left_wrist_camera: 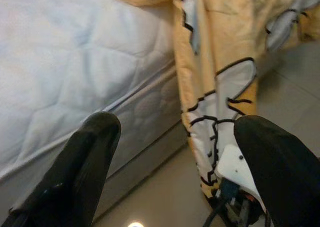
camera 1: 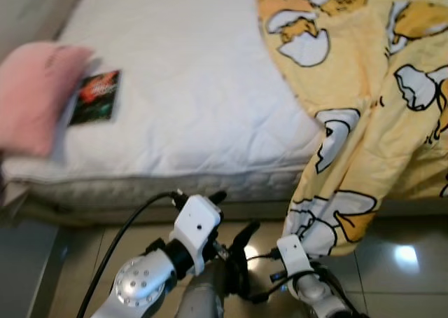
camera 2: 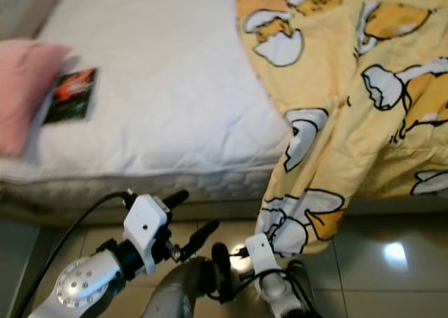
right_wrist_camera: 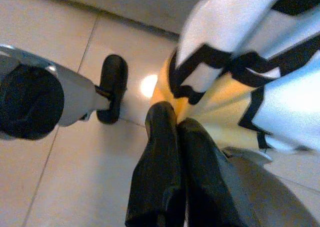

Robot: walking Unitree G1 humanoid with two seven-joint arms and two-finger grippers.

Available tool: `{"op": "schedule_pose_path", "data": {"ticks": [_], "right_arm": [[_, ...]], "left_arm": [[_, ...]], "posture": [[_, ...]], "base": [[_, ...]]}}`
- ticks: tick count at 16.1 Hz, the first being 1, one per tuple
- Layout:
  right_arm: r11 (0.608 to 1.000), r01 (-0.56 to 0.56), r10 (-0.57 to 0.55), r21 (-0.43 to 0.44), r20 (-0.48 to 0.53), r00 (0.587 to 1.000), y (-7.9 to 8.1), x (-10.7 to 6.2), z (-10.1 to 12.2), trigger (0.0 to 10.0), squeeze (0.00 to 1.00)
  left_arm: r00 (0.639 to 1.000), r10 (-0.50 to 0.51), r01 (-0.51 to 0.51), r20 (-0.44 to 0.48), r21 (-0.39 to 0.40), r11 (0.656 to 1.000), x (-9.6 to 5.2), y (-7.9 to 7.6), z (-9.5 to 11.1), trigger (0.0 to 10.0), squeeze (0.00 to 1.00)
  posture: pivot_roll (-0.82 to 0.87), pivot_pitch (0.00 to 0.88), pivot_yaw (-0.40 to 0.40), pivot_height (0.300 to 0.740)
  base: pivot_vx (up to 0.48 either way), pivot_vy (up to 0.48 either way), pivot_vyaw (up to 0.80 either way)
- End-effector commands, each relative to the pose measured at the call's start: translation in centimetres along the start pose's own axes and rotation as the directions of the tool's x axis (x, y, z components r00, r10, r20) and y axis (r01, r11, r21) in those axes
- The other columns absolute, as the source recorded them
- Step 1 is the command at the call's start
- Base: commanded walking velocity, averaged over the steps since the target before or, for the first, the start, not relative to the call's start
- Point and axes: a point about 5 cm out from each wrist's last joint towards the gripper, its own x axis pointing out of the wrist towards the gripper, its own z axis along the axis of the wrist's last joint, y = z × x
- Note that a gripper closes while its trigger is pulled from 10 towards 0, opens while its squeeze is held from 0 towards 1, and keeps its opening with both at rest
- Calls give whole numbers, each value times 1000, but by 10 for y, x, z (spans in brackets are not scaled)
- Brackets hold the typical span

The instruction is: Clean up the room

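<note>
Right wrist view: right gripper (right_wrist_camera: 172, 118) pinches blanket (right_wrist_camera: 220, 102).

We see a white quilted mattress (camera 1: 189, 87) beneath a pale yellow blanket (camera 1: 371, 87) printed with white cracked eggshells outlined in black and orange-yellow yolk figures. A soft pink pillow (camera 1: 31, 94) lies beside a dark booklet (camera 1: 96, 97) splashed with red and green. Our silver arms end in white housings, the left claw (left_wrist_camera: 170, 157) and right claw (right_wrist_camera: 175, 152) both glossy black, above beige floor tiles (camera 1: 399, 276).
</note>
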Motion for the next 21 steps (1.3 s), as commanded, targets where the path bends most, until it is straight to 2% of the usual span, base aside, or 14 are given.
{"op": "schedule_pose_path", "data": {"ticks": [1, 6, 8, 10, 12, 13, 15, 16, 18, 19, 21], "right_arm": [[999, -47, 47, 12, -29, 998, 16, -2, -6, 10000, 0], [998, -54, 54, 19, 3, 999, 22, 0, 6, 10000, 0], [997, -37, 31, -67, -87, 996, 21, -1, -7, 10000, 0], [996, -19, 8, -87, -120, 993, 17, -2, -13, 10000, 0], [997, -8, 1, -72, -103, 995, 15, -1, -9, 10000, 0], [999, -24, 22, -26, -66, 998, 18, 0, -1, 10000, 0], [1000, -14, 13, -22, -39, 999, 20, 1, 7, 10000, 0], [1000, -8, 8, 27, -13, 1000, 19, 2, 12, 10000, 1000], [995, 4, -6, 95, 17, 1000, 17, 3, 18, 10000, 1000], [985, 22, -32, 173, 55, 998, 14, 4, 27, 10000, 1000], [964, 29, -63, 266, 118, 991, 10, 5, 41, 10000, 1000]], "left_arm": [[999, 18, -19, -34, -9, 1000, -5, 0, -8, 10000, 0], [1000, 12, -12, -28, -21, 1000, -5, 0, -7, 10000, 0], [1000, 7, -7, -29, -20, 1000, -7, -1, -5, 10000, 0], [999, 5, -6, -38, -18, 1000, -12, -2, -5, 10000, 0], [998, 8, -9, -54, -17, 1000, -18, -2, -6, 10000, 0], [998, 8, -10, -58, -20, 1000, -19, -2, -6, 10000, 0], [998, 10, -12, -58, -23, 1000, -17, -3, -7, 10000, 0], [999, 14, -15, -51, -16, 1000, -15, -3, -6, 10000, 0], [999, 17, -18, -42, -17, 1000, -14, -3, -4, 10000, 0], [999, 19, -20, -41, -21, 1000, -14, -3, -5, 10000, 0], [999, 26, -27, -35, -28, 999, -13, -3, -6, 10000, 0]], "posture": [[101, 261, 267, 740], [113, 268, 272, 740], [140, 277, 279, 740], [159, 283, 286, 740], [169, 290, 286, 740], [167, 290, 286, 740], [157, 293, 282, 740], [157, 293, 282, 740], [149, 296, 280, 740], [144, 297, 277, 740], [137, 295, 269, 740]], "base": [[0, 0, 0], [0, 0, 0], [0, 0, 0], [0, 0, 0], [0, 0, 0], [0, 0, 0], [0, 0, 0], [0, 0, 0], [0, 0, 0], [0, 0, 0], [0, 0, 0]]}}
